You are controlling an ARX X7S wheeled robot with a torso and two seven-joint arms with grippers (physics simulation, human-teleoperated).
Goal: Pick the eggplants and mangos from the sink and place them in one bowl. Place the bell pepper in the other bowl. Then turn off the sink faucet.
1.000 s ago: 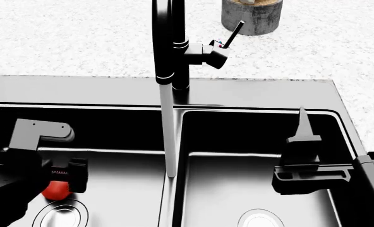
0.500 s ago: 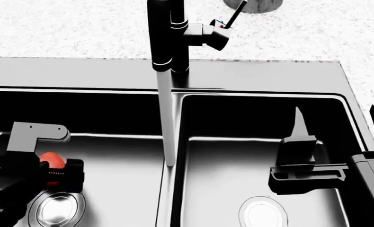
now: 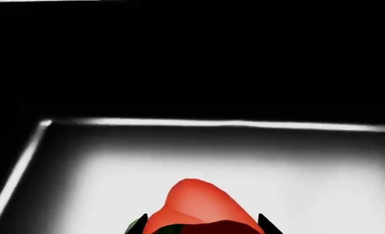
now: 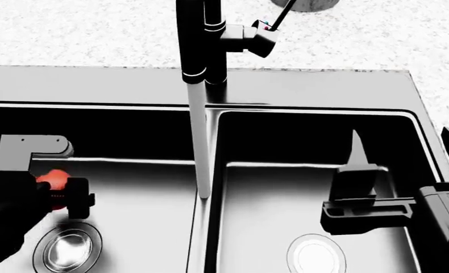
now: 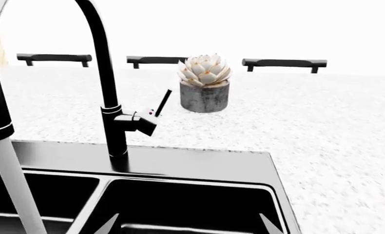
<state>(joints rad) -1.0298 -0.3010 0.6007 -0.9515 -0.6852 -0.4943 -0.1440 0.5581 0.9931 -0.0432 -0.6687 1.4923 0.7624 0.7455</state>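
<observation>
Gripping the bell pepper (image 4: 52,178) at the lower left of the head frame, low inside the left basin of the sink (image 4: 300,94), just above the round drain (image 4: 67,249). Showing red flesh and a dark green stem end between two dark fingertips (image 3: 266,225) at the bottom of the left wrist frame, so the left end effector (image 4: 58,193) reading as closed on the fruit, probably for carrying it out to a bowl; no bowl appearing in any view. Hanging over the right basin at lower right, the right end effector (image 4: 361,187) holding nothing, fingers spread apart, likely parked clear of the working arm. Pouring down beside the centre divider, water (image 4: 200,142) running from the sink faucet (image 4: 202,40), lever (image 5: 161,103) angled up, not yet shut off. Sitting on the counter (image 5: 322,146) behind, a potted succulent (image 5: 205,83).
</observation>
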